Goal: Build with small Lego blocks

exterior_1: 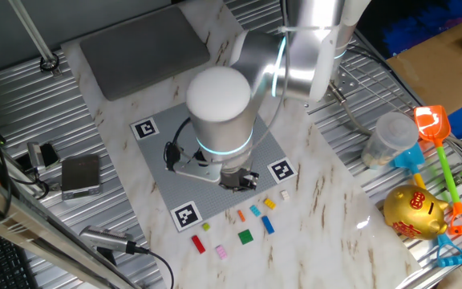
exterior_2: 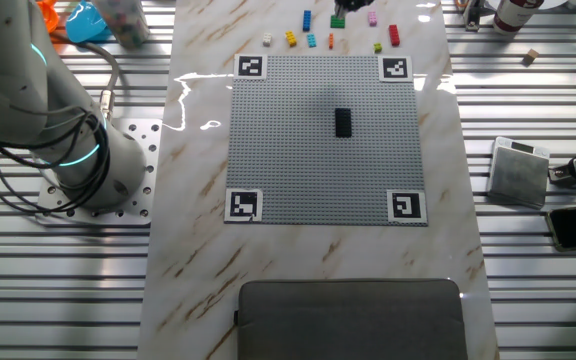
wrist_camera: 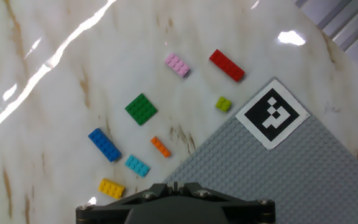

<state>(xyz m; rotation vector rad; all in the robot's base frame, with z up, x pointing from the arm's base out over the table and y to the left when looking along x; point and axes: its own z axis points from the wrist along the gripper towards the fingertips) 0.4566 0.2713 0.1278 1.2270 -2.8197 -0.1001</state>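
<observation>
Hovering with the gripper (exterior_1: 237, 178) over the marble table, just off the grey studded plate (exterior_1: 160, 164), near the edge that faces the loose small Lego blocks (exterior_1: 245, 236). Keeping the jaws shut: seeing the dark body of the hand at the bottom of the hand view.

Lying scattered on the white marble table (wrist_camera: 55, 124), just beside that plate edge and apart from one another. Counting in the hand view: a pink block (wrist_camera: 176, 65) and a red block (wrist_camera: 227, 65) farthest away, a small lime block (wrist_camera: 223, 104) close to the black-and-white marker (wrist_camera: 272, 113), then a flat green block (wrist_camera: 141, 109), a blue block (wrist_camera: 104, 144), an orange block (wrist_camera: 160, 147), a light blue block (wrist_camera: 137, 165) and a yellow block (wrist_camera: 112, 188). Finding also a white block (exterior_2: 267, 39) at the end of the row in the other fixed view.

Sitting alone on the plate, well apart from the others: a black block (exterior_2: 343, 122).
</observation>
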